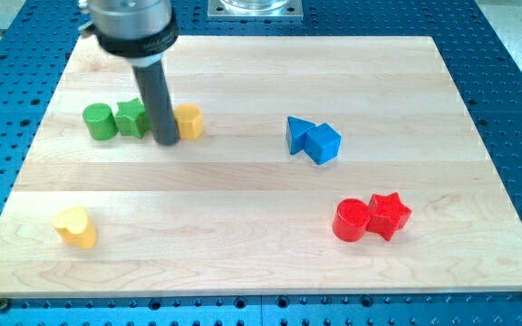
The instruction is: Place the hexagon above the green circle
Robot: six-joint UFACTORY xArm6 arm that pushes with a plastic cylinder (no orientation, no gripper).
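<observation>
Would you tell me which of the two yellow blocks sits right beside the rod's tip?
The yellow hexagon, touching my tip on the view's right; the yellow heart lies far off at bottom left.

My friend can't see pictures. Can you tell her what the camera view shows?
My tip touches down between a green star and a yellow hexagon, with a green circle left of the star. Two blue blocks touch mid-board, a red circle and red star touch lower right, and a yellow heart sits lower left.

Pale wooden board [243,226], smooth; dark matt rod [159,100].
</observation>
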